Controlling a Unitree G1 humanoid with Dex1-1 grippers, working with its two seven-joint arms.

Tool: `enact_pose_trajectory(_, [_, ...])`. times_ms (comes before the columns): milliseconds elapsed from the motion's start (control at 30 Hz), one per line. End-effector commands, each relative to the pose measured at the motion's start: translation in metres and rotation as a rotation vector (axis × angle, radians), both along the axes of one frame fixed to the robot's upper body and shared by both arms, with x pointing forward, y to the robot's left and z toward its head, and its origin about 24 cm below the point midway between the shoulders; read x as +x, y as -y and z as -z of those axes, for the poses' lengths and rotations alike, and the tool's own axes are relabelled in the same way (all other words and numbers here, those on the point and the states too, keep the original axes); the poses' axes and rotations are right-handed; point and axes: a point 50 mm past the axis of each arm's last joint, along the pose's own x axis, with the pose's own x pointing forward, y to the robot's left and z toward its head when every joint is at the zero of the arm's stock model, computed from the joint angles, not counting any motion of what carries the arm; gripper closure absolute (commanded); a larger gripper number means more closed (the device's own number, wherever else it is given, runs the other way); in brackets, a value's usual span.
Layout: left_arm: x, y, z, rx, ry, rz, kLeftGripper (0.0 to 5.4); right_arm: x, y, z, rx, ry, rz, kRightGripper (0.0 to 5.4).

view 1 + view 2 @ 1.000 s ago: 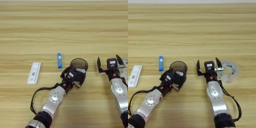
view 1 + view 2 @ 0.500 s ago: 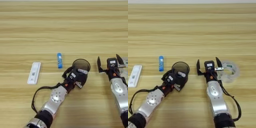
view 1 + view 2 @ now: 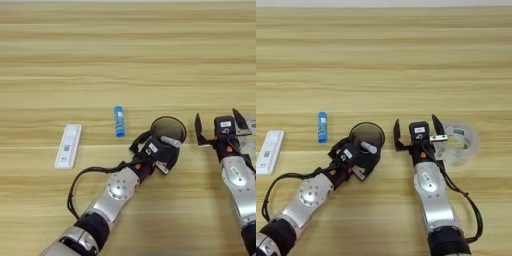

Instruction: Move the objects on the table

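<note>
black mesh cup (image 3: 168,135), blue tube (image 3: 119,120), white cassette (image 3: 68,145)

I log one wooden table (image 3: 125,55), light-brown plank grain running lengthwise. On it, left to right: flat white test cassette (image 3: 68,145); short blue tube (image 3: 118,120); black mesh cup (image 3: 168,132) holding a whitish stick (image 3: 170,142); clear tape roll (image 3: 458,143).

Left gripper (image 3: 358,159) grips the black mesh cup (image 3: 367,139), jaws closed on its near wall; right gripper (image 3: 415,134) jaws spread, clear tape ring (image 3: 457,144) just right; blue tube (image 3: 322,126) left of both.
</note>
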Motion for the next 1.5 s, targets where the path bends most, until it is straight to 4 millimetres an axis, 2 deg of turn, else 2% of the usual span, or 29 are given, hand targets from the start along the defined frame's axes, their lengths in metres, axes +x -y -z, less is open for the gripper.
enact_pose_trajectory(33, [-0.012,0.028,0.003,-0.038,-0.049,0.04,0.6,0.002,0.0,-0.001,0.001,0.001,0.002,0.0])
enact_pose_trajectory(233, [-0.012,0.028,0.004,-0.03,-0.056,0.041,0.02,0.002,-0.001,0.0,0.0,-0.002,-0.001,0.0])
enact_pose_trajectory(800, [-0.011,0.019,0.003,-0.036,-0.037,0.005,0.01,0.002,-0.002,0.0,0.001,-0.002,-0.001,0.0])
enact_pose_trajectory(1500, [-0.025,0.004,0.007,-0.033,-0.054,-0.037,0.01,0.001,-0.003,-0.001,0.002,0.002,0.001,0.0])
